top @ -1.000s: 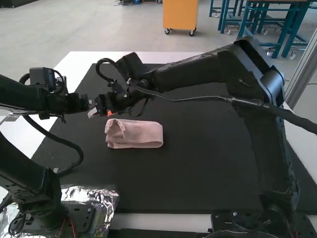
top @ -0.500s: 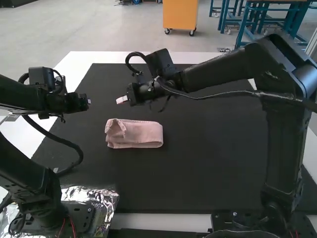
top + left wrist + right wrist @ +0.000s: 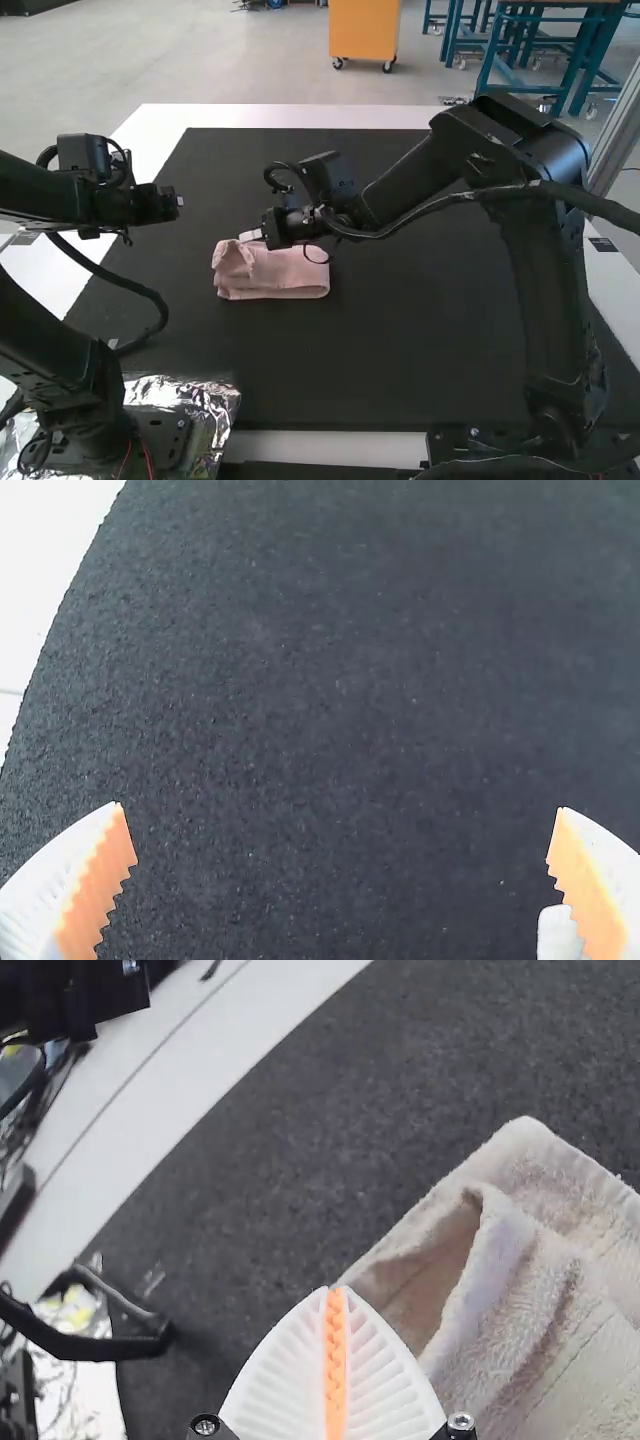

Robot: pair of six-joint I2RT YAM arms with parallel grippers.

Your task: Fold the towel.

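The soft pink terry towel [image 3: 272,282], a folded strip left of centre on the black mat [image 3: 420,330], should be light and floppy; pinch all layers at its left end. The white-ribbed right gripper [image 3: 337,1290] is closed, seemingly on nothing; the left gripper [image 3: 340,808] gapes, empty.

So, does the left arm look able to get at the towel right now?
Probably yes: the left gripper is open, off to the left of the towel, with mat between them. The shut right gripper is by the towel's far edge, though, so the near left corner looks safer.
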